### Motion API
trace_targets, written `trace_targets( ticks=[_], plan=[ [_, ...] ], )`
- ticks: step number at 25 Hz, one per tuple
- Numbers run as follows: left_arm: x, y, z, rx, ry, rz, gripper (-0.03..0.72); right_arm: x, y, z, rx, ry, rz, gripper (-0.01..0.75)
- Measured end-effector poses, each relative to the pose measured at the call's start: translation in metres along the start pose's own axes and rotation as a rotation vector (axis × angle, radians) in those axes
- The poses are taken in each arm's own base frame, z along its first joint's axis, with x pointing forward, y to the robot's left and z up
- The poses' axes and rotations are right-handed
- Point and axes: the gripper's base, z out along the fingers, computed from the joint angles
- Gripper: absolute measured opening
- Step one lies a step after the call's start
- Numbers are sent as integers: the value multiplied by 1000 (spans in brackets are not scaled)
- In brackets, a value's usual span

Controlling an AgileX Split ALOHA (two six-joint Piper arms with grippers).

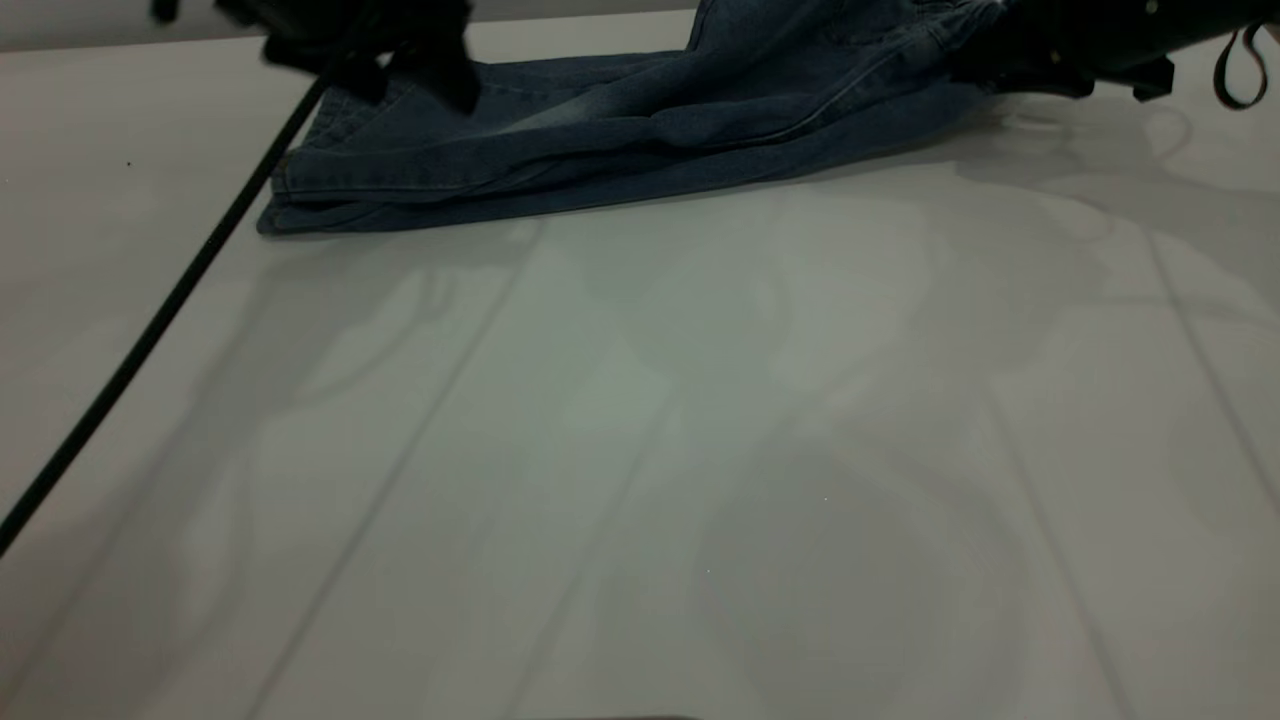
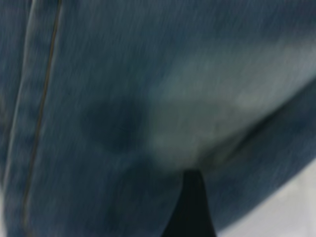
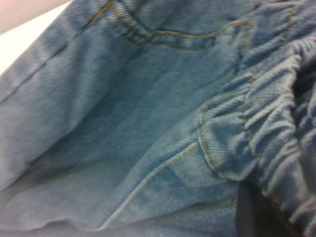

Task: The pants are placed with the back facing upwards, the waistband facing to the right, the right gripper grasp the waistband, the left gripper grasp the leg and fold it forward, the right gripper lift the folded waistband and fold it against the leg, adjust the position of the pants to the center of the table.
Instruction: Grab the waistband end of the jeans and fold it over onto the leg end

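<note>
Exterior view: jeans are lying at the far edge of the table, legs running left, waistband at far right. They're looking already doubled lengthwise, hem edges stacked at the left end. Left tool is sitting over the leg end, far left; right tool is over the waistband, far right. Both are dark shapes against denim, but the left is open, can't tell how far, and the right is pinching cloth. A black cable is slanting across the table's left side.

Left wrist view: denim is filling the frame, a side seam running along it, and a dark finger is hovering well above the cloth. Grip state: open, holding nothing.

Right wrist view: the gathered elastic waistband and a back pocket w/ tan stitching are showing; a dark finger edge is sitting by the waistband. Hold: closed on the waistband.

Judging the step: lengthwise fold seems about done, waistband-to-leg fold coming. To do it well, the right tool should be taking both layers of waistband, lifting just clear, sweeping left w/o dragging, while the left end is staying flat.
</note>
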Motion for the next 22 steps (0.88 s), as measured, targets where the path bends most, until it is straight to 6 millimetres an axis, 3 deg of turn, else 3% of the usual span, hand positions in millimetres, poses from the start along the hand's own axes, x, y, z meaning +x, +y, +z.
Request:
trace_targets(
  ticks=[8,15,22],
  plan=[
    [-22,-23,52,37,-48,38,561,-32,59,-53,-111,32,-135,59],
    [-11,-61,95,89,-23,84,561,-42,86,-82,-147,62,-203,59],
    [-7,-84,101,117,-11,126,561,-46,109,-106,-200,87,-277,59]
  ],
)
